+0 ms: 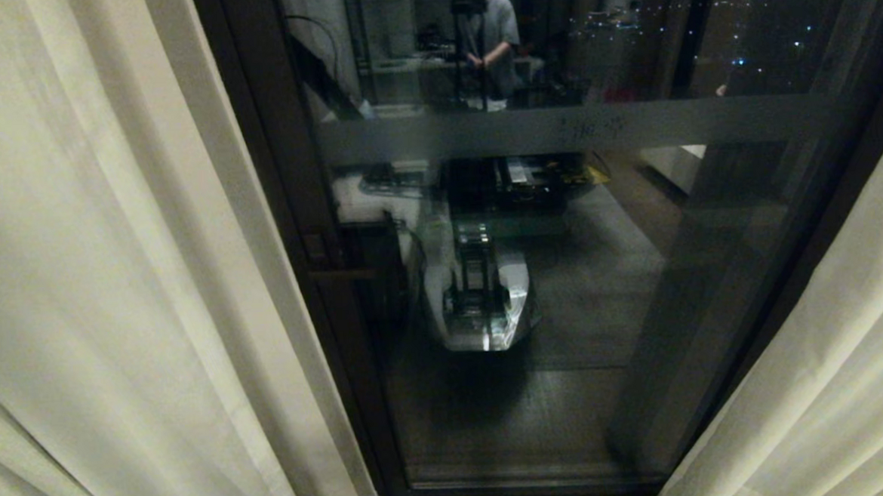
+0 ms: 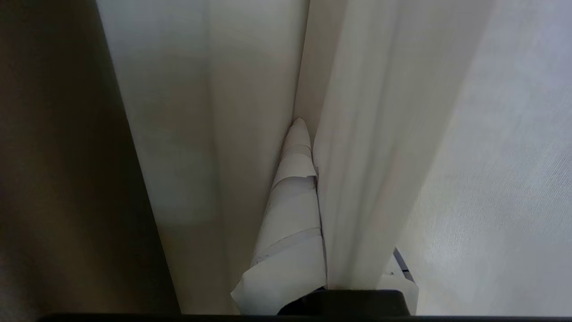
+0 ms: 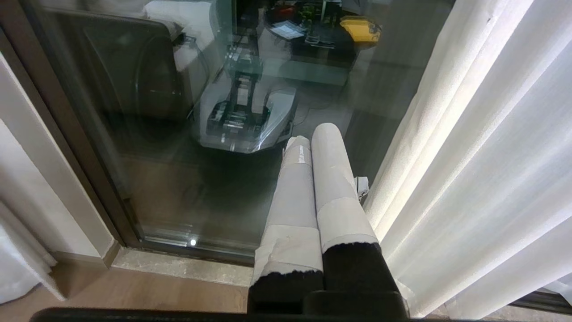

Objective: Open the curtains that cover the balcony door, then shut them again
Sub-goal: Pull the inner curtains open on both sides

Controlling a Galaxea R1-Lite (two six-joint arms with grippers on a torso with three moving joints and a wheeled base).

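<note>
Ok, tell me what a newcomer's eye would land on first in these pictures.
First, the dark glass of the balcony door, bared at the centre between the curtains drawn to both sides, with a frosted band across it. In the glass a person stands reflected near the top. In the left wrist view, the left hand is shut and buried between the cream pleats.

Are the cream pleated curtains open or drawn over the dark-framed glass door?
Open: the cream pleated curtains hang bunched at both sides, leaving the dark-framed glass door uncovered between them.

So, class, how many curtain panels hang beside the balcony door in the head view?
2: one curtain panel left of the balcony door, one at its right. More may hang outside the view.
</note>
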